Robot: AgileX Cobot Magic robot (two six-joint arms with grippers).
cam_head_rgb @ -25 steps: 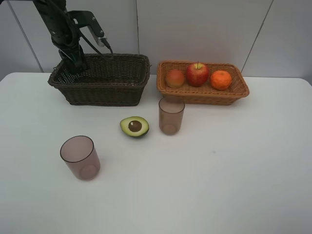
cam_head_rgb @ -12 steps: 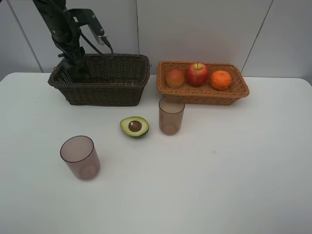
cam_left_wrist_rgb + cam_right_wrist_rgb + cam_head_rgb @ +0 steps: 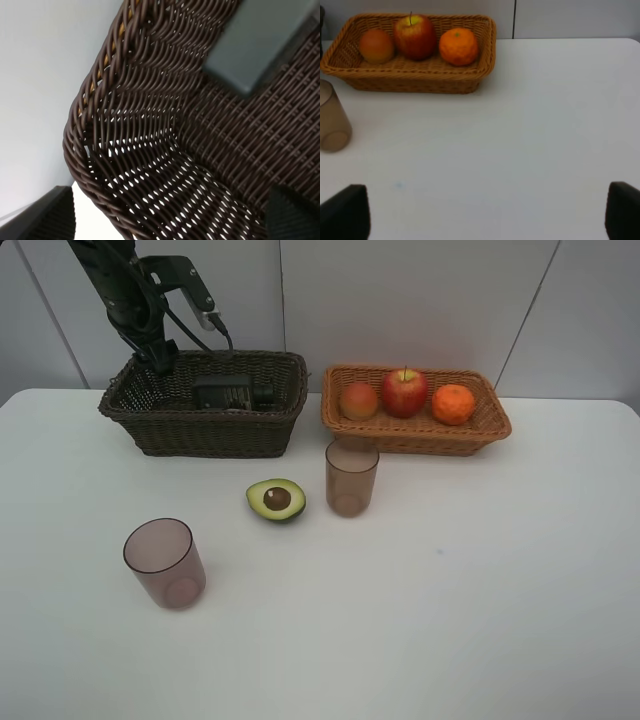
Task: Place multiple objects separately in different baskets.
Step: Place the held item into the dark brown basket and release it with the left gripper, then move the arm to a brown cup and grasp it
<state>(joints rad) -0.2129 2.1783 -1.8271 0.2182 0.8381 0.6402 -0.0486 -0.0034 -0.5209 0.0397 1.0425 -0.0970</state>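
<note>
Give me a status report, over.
Left gripper open above dark brown woven wicker basket. Right gripper open, empty. Dark green pump bottle lying in that basket. Halved avocado, two translucent mauve cups on white table; nothing blocking.

Dark bottle point(image 3: 225, 393) in brown basket point(image 3: 200, 430), partly behind its front wall, label unreadable

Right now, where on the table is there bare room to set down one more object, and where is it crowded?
The table is bare to the right of the middle cup, in front of the light basket, and along the whole near edge. It is crowded where the avocado lies close beside that cup.
</note>
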